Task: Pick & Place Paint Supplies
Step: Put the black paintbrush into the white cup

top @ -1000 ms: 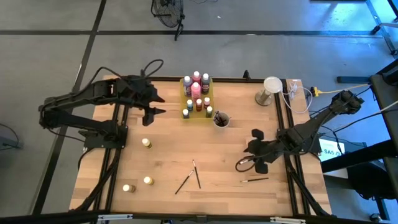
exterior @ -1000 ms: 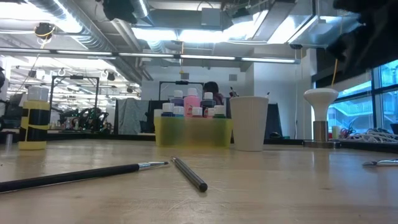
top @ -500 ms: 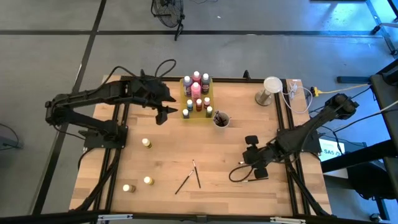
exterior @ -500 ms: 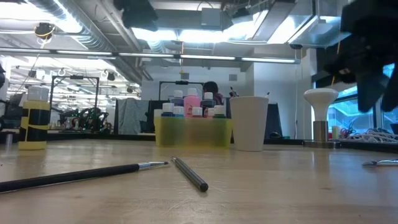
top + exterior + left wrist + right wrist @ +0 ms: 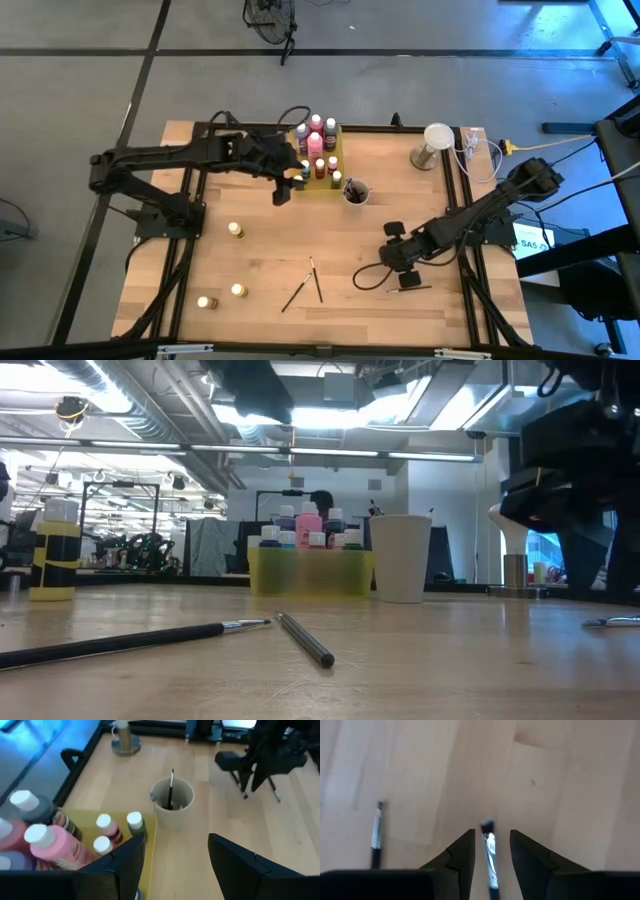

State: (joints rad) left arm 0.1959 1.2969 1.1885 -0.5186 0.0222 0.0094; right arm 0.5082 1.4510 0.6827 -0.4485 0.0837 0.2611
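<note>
Brush is seen lying on the table between the parted fingers of the right gripper, not pinched; two more brushes lie in a V nearby | left gripper is held spread, empty, beside the yellow tray of paint bottles | cup holds several brushes

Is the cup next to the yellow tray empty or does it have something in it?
Not empty: several brushes stand inside the cup.
</note>
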